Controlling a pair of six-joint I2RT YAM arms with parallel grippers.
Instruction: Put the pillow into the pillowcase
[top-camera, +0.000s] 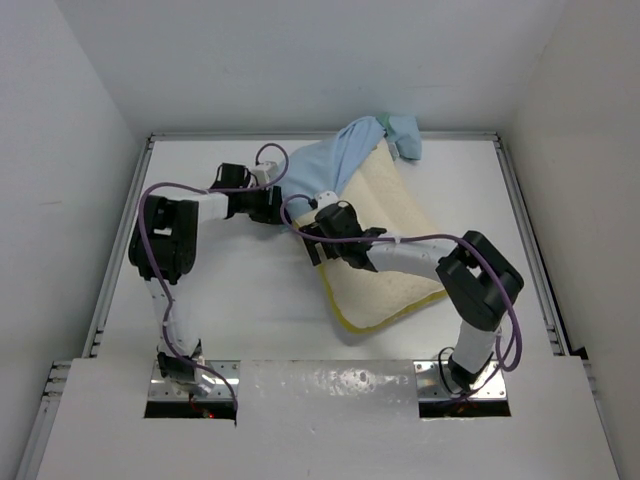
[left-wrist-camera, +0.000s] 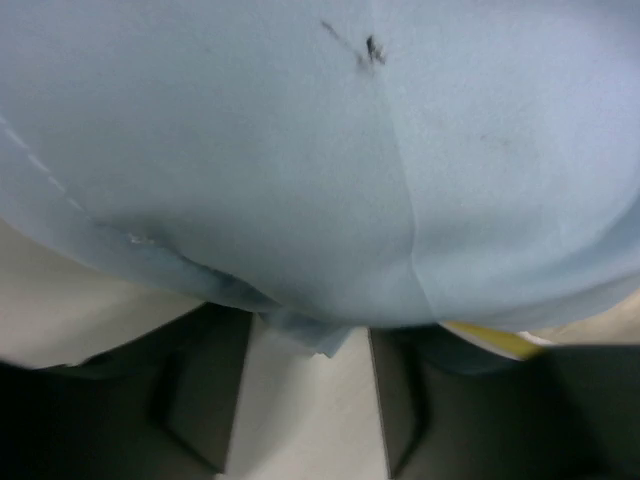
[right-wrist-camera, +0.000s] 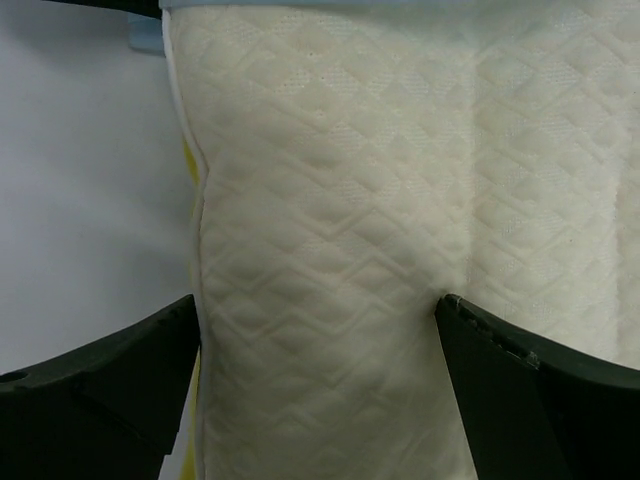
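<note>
The pillow (top-camera: 385, 270) is lying slantwise across the middle of the table (top-camera: 240, 310), its far end tucked under the light blue pillowcase (top-camera: 320, 170) and its near end lying bare. I'm reading that pillow as light but bulky and springy. The quilting should give some grip, so it's asking for a pinch on the edge seam or a shove from the bare end. The satin case is looking thin, limp and slippery, best taken right at the hem of its mouth. The right gripper (right-wrist-camera: 318, 310) is hovering over the pillow's left edge, fingers spread wide and clamping nothing. The left gripper (left-wrist-camera: 310, 345) is sitting at the case's hem, fingers standing apart with table showing between them and their tips hiding under the cloth. The overhead view is giving the whole layout and the teal bunch at the far corner. Only the left wrist view is showing the hem stitching and a sliver of yellow trim (left-wrist-camera: 490, 340) under the blue, and only the right wrist view is showing the quilting up close.
</note>
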